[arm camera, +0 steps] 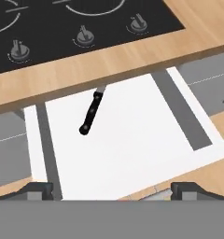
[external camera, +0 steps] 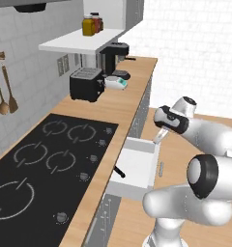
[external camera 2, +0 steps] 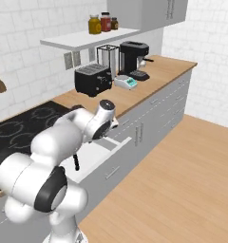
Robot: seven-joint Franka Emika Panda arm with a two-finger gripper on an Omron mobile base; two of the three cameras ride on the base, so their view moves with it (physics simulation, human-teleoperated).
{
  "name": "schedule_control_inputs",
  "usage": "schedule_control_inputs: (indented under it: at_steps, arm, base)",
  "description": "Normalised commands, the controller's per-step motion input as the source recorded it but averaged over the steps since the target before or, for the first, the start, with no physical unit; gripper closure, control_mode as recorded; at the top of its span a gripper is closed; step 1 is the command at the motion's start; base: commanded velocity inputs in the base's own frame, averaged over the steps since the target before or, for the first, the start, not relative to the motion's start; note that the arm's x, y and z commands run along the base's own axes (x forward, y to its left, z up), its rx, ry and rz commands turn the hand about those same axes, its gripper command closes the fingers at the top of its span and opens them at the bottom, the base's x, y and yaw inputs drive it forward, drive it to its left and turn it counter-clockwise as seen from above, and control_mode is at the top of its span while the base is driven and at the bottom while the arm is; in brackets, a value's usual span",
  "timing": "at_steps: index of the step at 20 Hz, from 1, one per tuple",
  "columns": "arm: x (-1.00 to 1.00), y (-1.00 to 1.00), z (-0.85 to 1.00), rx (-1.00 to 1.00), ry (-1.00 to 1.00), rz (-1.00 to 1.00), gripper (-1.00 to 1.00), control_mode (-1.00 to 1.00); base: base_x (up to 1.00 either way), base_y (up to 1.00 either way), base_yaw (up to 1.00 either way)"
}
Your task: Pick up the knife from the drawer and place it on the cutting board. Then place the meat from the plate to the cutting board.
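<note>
Knife retrieval is the step in hand, and nothing has yet been lifted. Largest in the scene, the wooden counter (external camera: 132,96) runs along the tiled wall, with the black cooktop (external camera: 45,164) set into it and a toaster (external camera: 86,84) and coffee machine (external camera: 115,55) farther along. Below the counter edge the drawer (arm camera: 132,135) is pulled open, its white floor exposed. Above it the arm is bent forward, and the gripper (arm camera: 109,191) is held over the front part of the drawer, well clear of its floor. The two fingertips (arm camera: 39,190) are seen far apart at the bottom of the hand view, so the jaws are spread wide and hold nothing.

Smallest, the knife (arm camera: 91,114) is lying on the drawer floor near the back, towards the left side as the hand view shows it. Its black handle points towards the drawer front, while the blade appears to be tucked under the counter overhang, though little of it can be made out.

For a clean pick, the hand should be carried back and to that side until the handle is centred between the fingers. The wrist should be turned so the jaws close across the handle, not along it. A low, slow descent is advised, since the counter lip is close above the blade end, and the handle should be pinched near its middle so the knife is not tipped on lifting.
</note>
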Motion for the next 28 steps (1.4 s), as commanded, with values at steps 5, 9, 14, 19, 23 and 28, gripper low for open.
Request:
schedule_control_inputs:
  at_steps: [5, 9, 14, 19, 23, 28]
  arm:
    - [0.46, -0.35, -0.59, 0.09, 0.00, 0.00, -1.00, -1.00]
    - [0.49, -0.05, -0.47, 0.13, 0.00, 0.01, -1.00, -1.00]
    - [0.46, 0.00, -0.44, 0.14, 0.00, 0.02, -1.00, -1.00]
    - [0.16, 0.00, -0.40, 0.17, -0.01, 0.04, -1.00, -1.00]
    - [0.00, 0.38, 0.00, -0.06, 0.17, 0.00, -1.00, -1.00]
    - [0.00, 0.20, -0.19, 0.00, 0.00, 0.00, -1.00, -1.00]
  base:
    - [0.00, 0.00, 0.00]
    - [0.00, 0.00, 0.00]
    - [0.00, 0.00, 0.00]
    - [0.00, 0.00, 0.00]
    - [0.00, 0.00, 0.00]
    - [0.00, 0.00, 0.00]
